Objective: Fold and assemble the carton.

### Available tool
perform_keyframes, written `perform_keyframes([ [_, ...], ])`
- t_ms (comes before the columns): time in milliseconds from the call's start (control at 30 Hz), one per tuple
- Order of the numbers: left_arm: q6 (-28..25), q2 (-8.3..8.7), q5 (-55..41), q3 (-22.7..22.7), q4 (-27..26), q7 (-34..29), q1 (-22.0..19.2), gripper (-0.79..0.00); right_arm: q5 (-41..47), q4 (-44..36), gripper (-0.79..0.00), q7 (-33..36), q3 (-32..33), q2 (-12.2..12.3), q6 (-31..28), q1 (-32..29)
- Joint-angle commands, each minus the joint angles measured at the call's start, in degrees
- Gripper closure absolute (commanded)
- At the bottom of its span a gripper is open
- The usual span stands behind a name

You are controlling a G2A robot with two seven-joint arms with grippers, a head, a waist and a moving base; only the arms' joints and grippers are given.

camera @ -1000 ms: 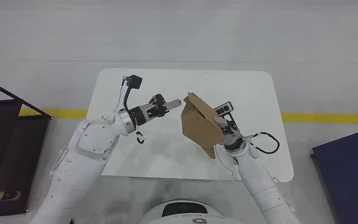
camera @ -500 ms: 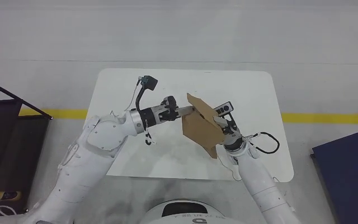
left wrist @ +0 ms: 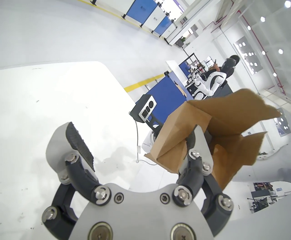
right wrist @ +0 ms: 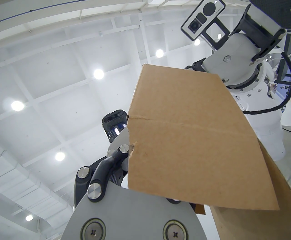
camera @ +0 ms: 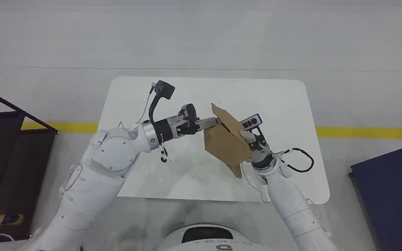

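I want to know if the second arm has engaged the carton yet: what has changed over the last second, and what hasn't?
The left gripper moved to the robot's right, over the table, up to the carton. One finger now rests against the carton's near edge, with the jaws open and not closed on it. The carton stayed raised above the table in the right gripper, barely shifted.

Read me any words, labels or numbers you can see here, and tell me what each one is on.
On the carton: none; its brown faces that show are bare.
On the table: none.
On the blue partitions in the room behind: anything there is too small to read.
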Motion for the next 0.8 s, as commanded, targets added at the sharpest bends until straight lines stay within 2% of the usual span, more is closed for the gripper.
perform_keyframes([
  [0,0.0,0.13,-0.72,-1.12,-0.6,-0.03,0.59,-0.785,0.0,0.0,0.0,0.0,0.0,0.0,0.0,0.0],
  [167,-0.56,0.54,-1.66,-4.29,-2.37,-0.15,2.21,-0.785,0.0,0.0,0.0,0.0,0.0,0.0,0.0,0.0],
  [400,-2.95,0.81,-6.0,-6.97,-7.38,-0.39,4.48,-0.785,0.0,0.0,0.0,0.0,0.0,0.0,0.0,0.0],
  [567,-8.64,0.86,-2.16,-5.08,-7.84,-1.52,3.71,-0.785,0.0,0.0,0.0,0.0,0.0,0.0,0.0,0.0],
  [767,-10.06,0.42,6.61,-0.96,-4.0,1.33,0.83,-0.785,0.0,0.0,0.0,0.0,0.0,0.0,0.0,0.0],
])
